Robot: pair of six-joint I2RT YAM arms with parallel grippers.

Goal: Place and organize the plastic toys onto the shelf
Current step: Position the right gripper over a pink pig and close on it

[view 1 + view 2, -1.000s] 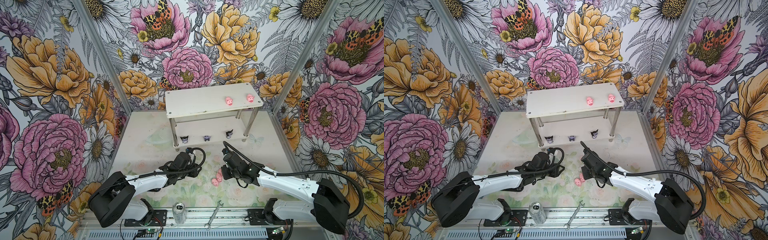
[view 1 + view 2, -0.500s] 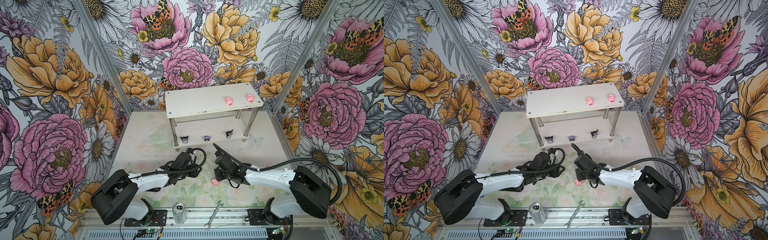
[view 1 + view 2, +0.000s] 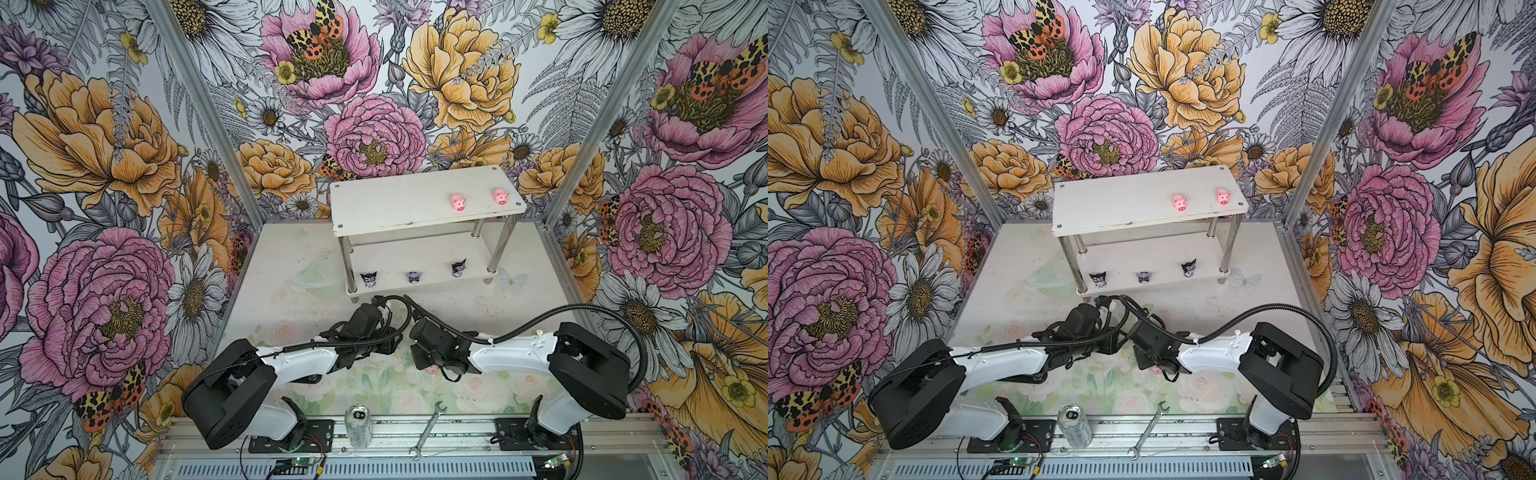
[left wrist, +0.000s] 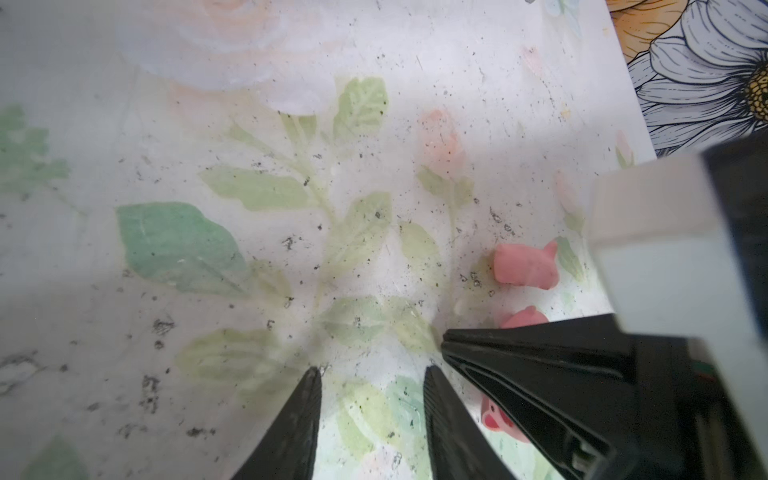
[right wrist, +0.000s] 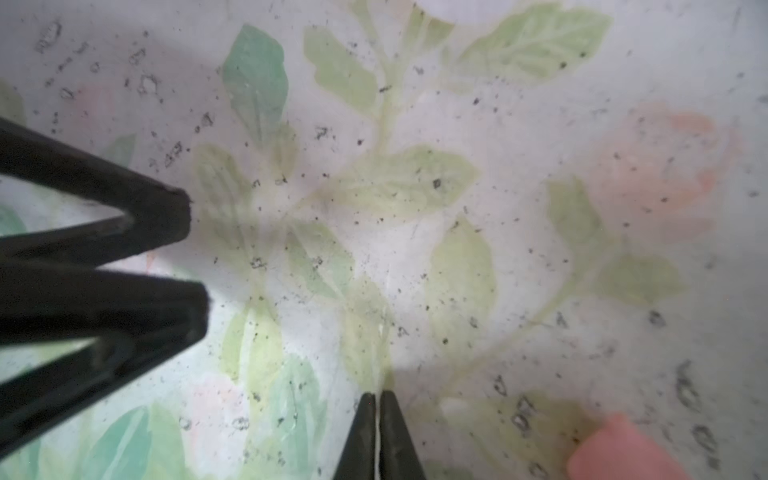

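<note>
Showing both arms meeting low over the flowered table [image 3: 291,266], in front of the shelf [image 3: 424,208]. Holding the left gripper [image 4: 372,415] spread, with nothing between its fingers; pressing the right gripper [image 5: 377,436] fully together on nothing. Displaying two pigs [image 3: 458,202] on the shelf's top tier and three dark pointed-ear figurines [image 3: 412,277] on the lower tier, and leaving three loose pigs [image 4: 525,266] on the table just beside the right fingers. Risking a knock between the two grippers, working so near each other, and risking a shove of the small loose pigs out of reach by closed fingers sliding in beside them. Hiding the loose pigs almost wholly under the wrists in both top views; cutting off two of the three behind the right fingers in the left wrist view; making any touch between fingertip and pig impossible to tell.
</note>
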